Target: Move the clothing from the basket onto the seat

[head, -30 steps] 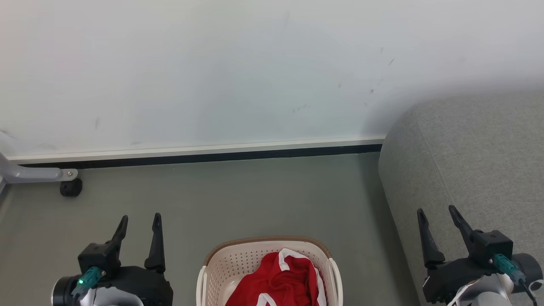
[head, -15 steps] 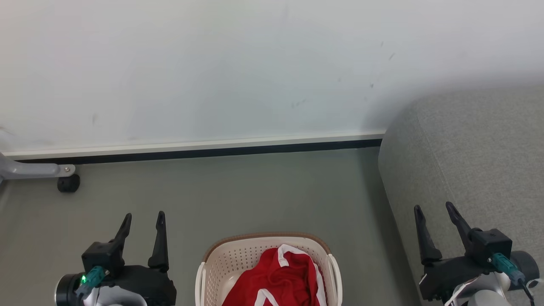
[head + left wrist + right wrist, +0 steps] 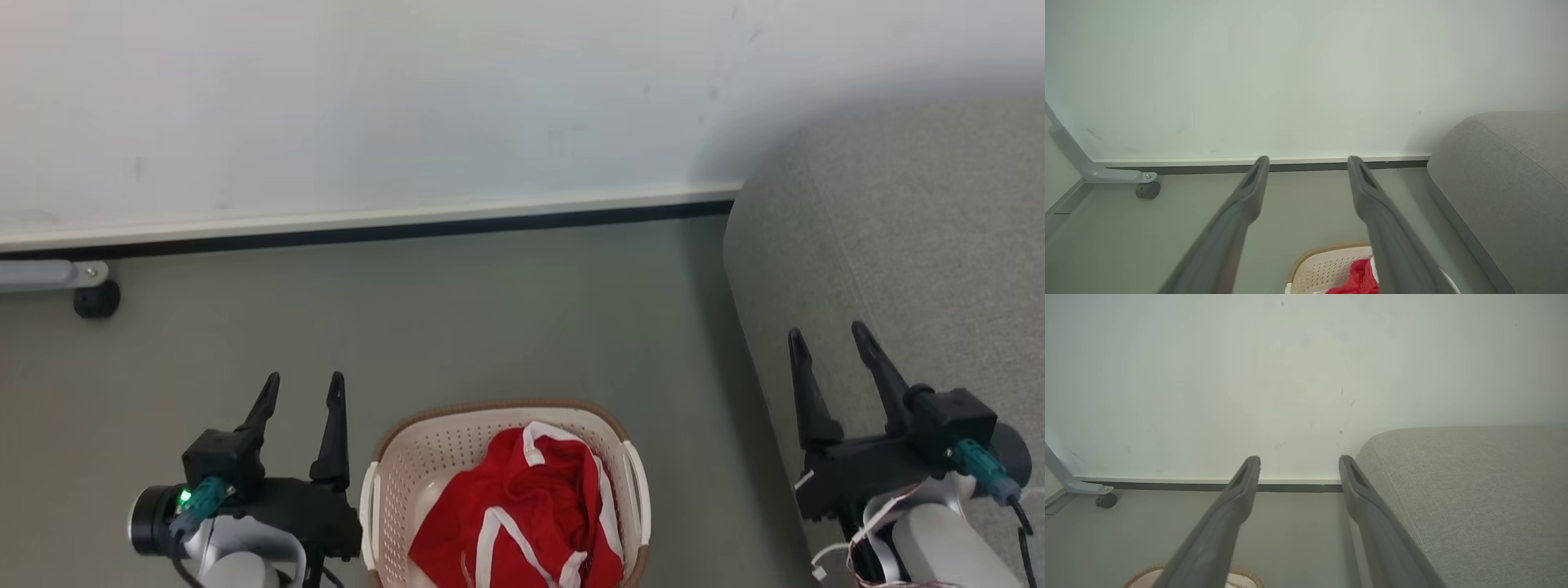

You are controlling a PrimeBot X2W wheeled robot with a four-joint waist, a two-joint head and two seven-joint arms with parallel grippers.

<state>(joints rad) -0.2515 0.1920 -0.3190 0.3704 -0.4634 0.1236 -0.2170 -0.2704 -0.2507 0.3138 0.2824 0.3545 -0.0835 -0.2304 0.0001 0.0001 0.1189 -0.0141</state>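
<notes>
- The basket [image 3: 490, 406] stands on the grey floor [image 3: 490, 310] between my two grippers. The head view's bottom edge cuts off its near end, so I cannot tell which way its long axis runs. Its white handles [image 3: 633, 490] sit on its left and right walls.
- The clothing [image 3: 535, 506] lies heaped inside the basket, red with white bands slanting across it. Its near part is cut off too, and I cannot tell one garment from the other.
- The seat [image 3: 898, 245] is at my right, with a strip of floor between it and the basket. Its rounded corner faces the wall [image 3: 408, 98], and the picture's right edge cuts it off.
- My left gripper [image 3: 304, 380] hovers just left of the basket, fingers parted and empty, pointing toward the wall.
- My right gripper [image 3: 826, 330] shows against the seat's left flank, fingers likewise spread with nothing between them. I cannot tell whether it touches the seat.
- The left wrist view catches the basket's far rim and a scrap of red, partly behind one finger. The right wrist view catches a sliver of brown rim at its bottom edge and the seat's broad top.
- A caster wheel [image 3: 96, 300] sits by the wall at far left.
</notes>
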